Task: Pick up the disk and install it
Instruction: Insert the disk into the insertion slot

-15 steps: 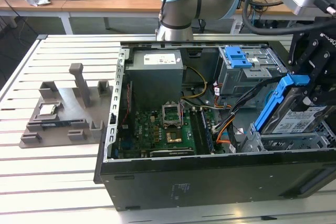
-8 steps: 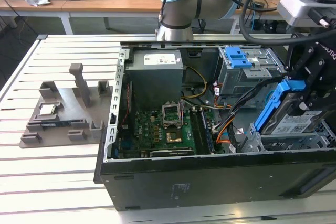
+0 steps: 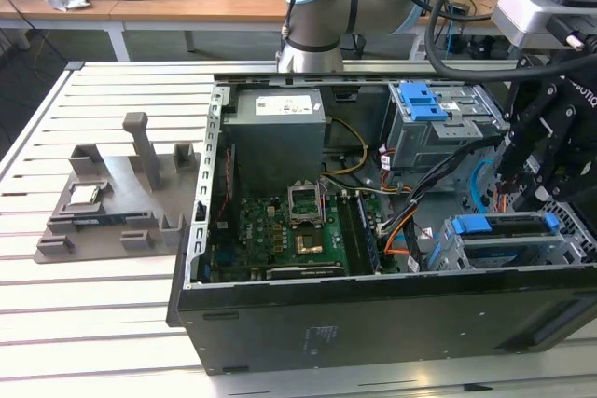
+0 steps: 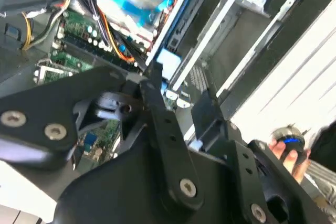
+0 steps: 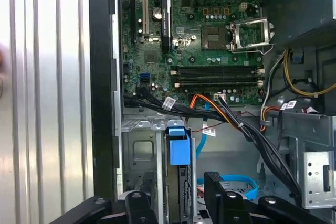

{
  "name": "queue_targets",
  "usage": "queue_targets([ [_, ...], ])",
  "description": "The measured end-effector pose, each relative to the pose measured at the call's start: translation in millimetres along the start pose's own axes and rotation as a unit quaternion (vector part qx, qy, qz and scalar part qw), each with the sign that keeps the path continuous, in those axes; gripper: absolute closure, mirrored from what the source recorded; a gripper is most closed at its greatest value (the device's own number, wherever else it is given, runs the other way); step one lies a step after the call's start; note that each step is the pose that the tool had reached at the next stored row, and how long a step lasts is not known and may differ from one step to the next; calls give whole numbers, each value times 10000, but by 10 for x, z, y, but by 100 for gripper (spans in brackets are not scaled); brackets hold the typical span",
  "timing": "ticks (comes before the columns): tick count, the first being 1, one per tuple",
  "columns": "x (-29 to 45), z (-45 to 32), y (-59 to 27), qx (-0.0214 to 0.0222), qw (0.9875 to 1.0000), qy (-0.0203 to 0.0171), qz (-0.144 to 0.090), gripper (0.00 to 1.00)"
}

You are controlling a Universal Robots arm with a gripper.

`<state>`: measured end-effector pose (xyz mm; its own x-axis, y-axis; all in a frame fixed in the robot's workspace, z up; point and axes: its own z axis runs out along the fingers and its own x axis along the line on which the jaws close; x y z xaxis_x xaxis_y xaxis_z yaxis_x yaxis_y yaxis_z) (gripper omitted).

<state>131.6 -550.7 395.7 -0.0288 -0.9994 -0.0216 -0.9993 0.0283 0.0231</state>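
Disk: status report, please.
Black gripper open, straddling the blue-framed silver metal disk. Disk sits edge-up in grey metal drive bay. Orange and black cables beside, clear.

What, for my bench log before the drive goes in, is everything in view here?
Open black metal computer case: one, on the table.
Green motherboard: one, inside the case.
Grey metal power supply box: one, inside the case.
Silver hard drive in a blue plastic frame: one, in the case's drive cage, by the gripper.
Bare light-blue plastic bracket: one, on the other drive cage.
Orange, black and yellow cables: a bundle across the case.
Grey plastic fixture: one, on the table at the exterior view's left.
Small square silver chip: one, on the fixture.
White slatted table: one.
Person's hand: one, outside the case.
Silver-and-blue robot arm: one.
Black gripper: one, over the drive cage.
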Motion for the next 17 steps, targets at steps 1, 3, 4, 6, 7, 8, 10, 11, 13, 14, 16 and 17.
queue_targets([
  [1,0,1,0,0,10000,-1,0,50],
  [3,0,0,0,0,10000,0,0,50],
  [4,0,1,0,-1,10000,0,0,51],
  [6,0,1,0,0,10000,0,0,64],
  [7,0,1,0,0,10000,0,0,70],
  [8,0,1,0,0,10000,0,0,70],
  [10,0,1,0,0,10000,0,0,82],
  [11,0,1,0,0,10000,0,0,88],
  [13,0,2,0,0,10000,0,0,89],
  [14,0,2,0,0,10000,0,0,89],
  [16,0,2,0,0,10000,0,0,89],
  [17,0,2,0,0,10000,0,0,89],
])
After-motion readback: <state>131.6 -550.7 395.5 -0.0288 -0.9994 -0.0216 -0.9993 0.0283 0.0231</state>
